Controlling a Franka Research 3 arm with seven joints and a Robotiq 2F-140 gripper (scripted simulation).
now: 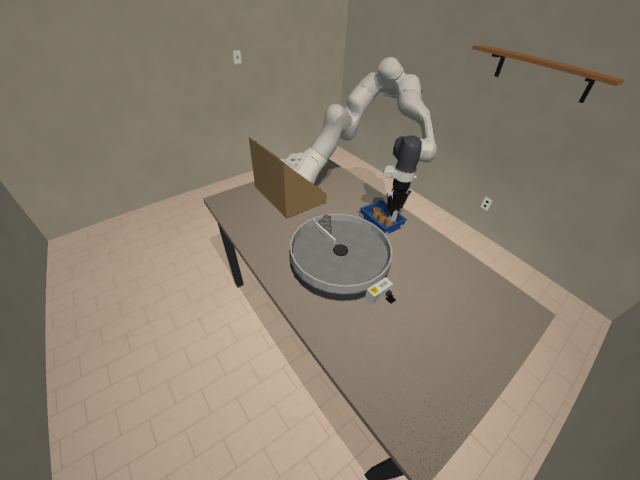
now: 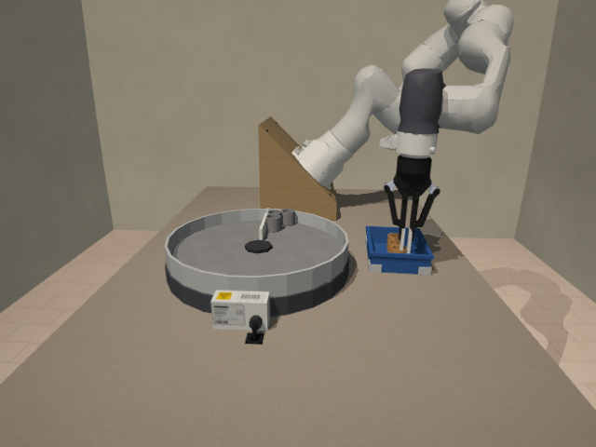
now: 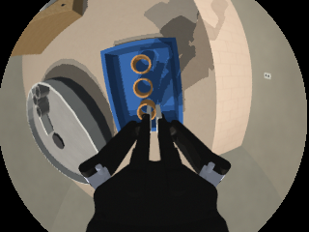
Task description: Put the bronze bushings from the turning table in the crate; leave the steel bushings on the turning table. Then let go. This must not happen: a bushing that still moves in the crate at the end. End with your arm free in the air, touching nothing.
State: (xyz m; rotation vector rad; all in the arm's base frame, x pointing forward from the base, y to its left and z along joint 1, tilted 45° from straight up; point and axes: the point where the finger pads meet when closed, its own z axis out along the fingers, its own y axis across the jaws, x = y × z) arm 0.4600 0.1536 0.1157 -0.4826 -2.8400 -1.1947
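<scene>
My gripper (image 1: pixel 394 211) (image 2: pixel 405 245) (image 3: pixel 154 110) reaches down into the blue crate (image 1: pixel 368 211) (image 2: pixel 399 262) (image 3: pixel 112 72), right of the turning table (image 1: pixel 310 273) (image 2: pixel 289 278) (image 3: pixel 77 135). It is shut on the wall of a bronze bushing (image 3: pixel 146 110), the nearest of three standing in a row in the crate. The other two bronze bushings (image 3: pixel 141 62) (image 3: pixel 142 85) stand behind it. In the exterior view a bronze bushing (image 2: pixel 393 242) shows beside the fingers. Grey steel bushings (image 1: pixel 325 222) (image 2: pixel 281 219) (image 3: pixel 42 100) stand at the table's far rim beside a white divider bar (image 1: pixel 323 232) (image 2: pixel 264 224).
A wooden wedge (image 1: pixel 281 180) (image 2: pixel 284 178) stands behind the turning table by the arm's base. A white control box (image 1: pixel 379 290) (image 2: pixel 239 309) with a black knob sits at the turning table's front. A shelf (image 1: pixel 547 64) hangs on the right wall.
</scene>
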